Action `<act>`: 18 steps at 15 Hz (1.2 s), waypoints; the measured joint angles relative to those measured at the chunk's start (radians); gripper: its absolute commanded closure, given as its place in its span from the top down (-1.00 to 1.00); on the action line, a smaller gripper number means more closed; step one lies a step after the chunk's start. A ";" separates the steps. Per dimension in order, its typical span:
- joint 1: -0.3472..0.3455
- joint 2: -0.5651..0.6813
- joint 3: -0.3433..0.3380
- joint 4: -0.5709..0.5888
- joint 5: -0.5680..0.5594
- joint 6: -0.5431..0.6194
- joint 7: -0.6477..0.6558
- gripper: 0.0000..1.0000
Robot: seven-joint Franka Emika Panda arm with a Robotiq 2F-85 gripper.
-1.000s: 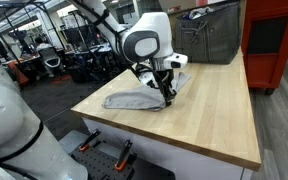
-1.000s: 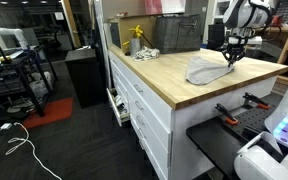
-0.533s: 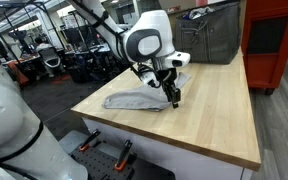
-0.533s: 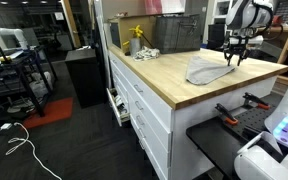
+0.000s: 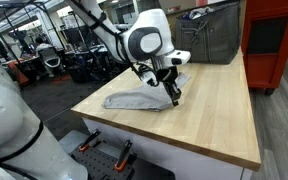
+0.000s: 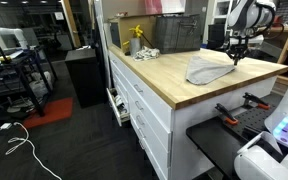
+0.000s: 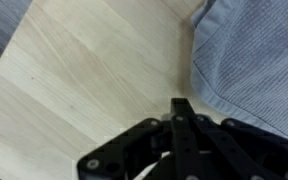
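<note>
A crumpled grey-blue cloth [image 5: 132,99] lies on the light wooden worktop [image 5: 214,110], also seen as the cloth [image 6: 206,70] in both exterior views. My gripper [image 5: 174,98] hangs just off the cloth's edge, a little above the wood, with its black fingers pressed together and nothing between them. In the wrist view the gripper [image 7: 181,106] points at bare wood, and the striped cloth [image 7: 254,60] fills the upper right, close beside the fingertips but not pinched. My gripper [image 6: 233,59] stands by a corner of the cloth.
A dark grey bag stands on the back of the worktop and a red cabinet [image 5: 274,40] behind it. A yellow flower in a grey vase [image 6: 136,38] sits at the far corner. Drawers [image 6: 134,100] run below the worktop's edge. A white robot body [image 5: 14,130] is near the front.
The jaws opened briefly and have shut again with nothing in them. The gripper shifted slightly off the cloth's edge toward bare wood; the cloth stays flat.
</note>
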 measured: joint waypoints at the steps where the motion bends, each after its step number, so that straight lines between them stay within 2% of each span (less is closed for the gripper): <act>1: 0.000 -0.002 0.000 -0.001 -0.013 0.000 0.007 -0.46; 7: -0.004 -0.009 -0.004 -0.004 -0.030 0.000 0.020 0.43; 11: -0.011 -0.033 -0.004 -0.015 0.026 -0.006 -0.039 0.98; 18: -0.015 -0.060 0.004 -0.025 0.150 -0.057 -0.201 1.00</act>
